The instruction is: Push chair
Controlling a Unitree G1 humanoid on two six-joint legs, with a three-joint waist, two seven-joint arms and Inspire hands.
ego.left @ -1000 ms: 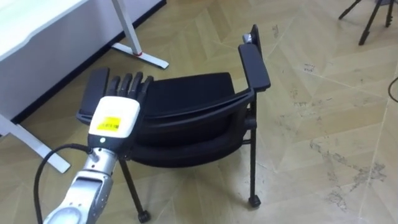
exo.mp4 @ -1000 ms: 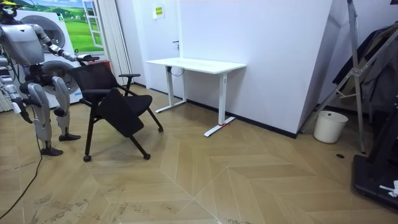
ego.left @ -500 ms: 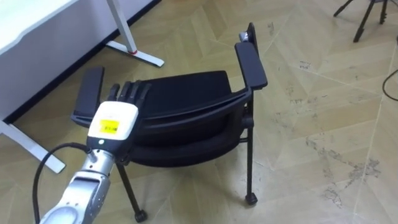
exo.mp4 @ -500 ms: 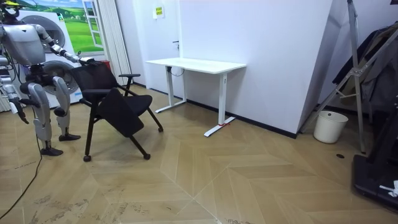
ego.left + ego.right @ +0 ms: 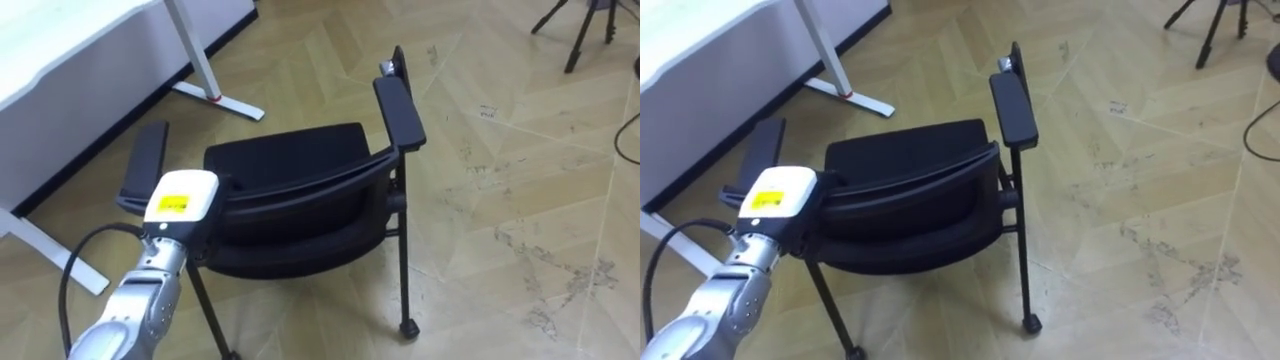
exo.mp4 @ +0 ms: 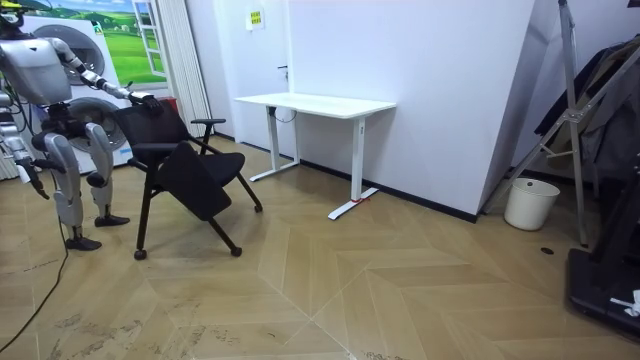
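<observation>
A black chair (image 5: 300,190) with two armrests and castors stands on the wood floor just before me, its backrest towards me. My left hand (image 5: 180,196) rests at the left end of the backrest's top edge, beside the left armrest (image 5: 146,165). Only the hand's white back shows; its fingers are hidden behind it. In the room view I stand behind the chair (image 6: 185,160) with my left arm stretched out to its backrest. My right hand (image 6: 38,178) hangs down at my side.
A white desk (image 5: 60,50) stands ahead to the left, its foot (image 5: 222,98) close to the chair. Tripod legs (image 5: 590,30) stand at the far right. The room view shows a white bin (image 6: 530,203) and a dark rack (image 6: 600,150) far beyond the desk (image 6: 315,103).
My left hand's fingers, which lay straight over the backrest's top, have dropped out of sight behind the hand. The view has shifted slightly; the chair stays about where it was.
</observation>
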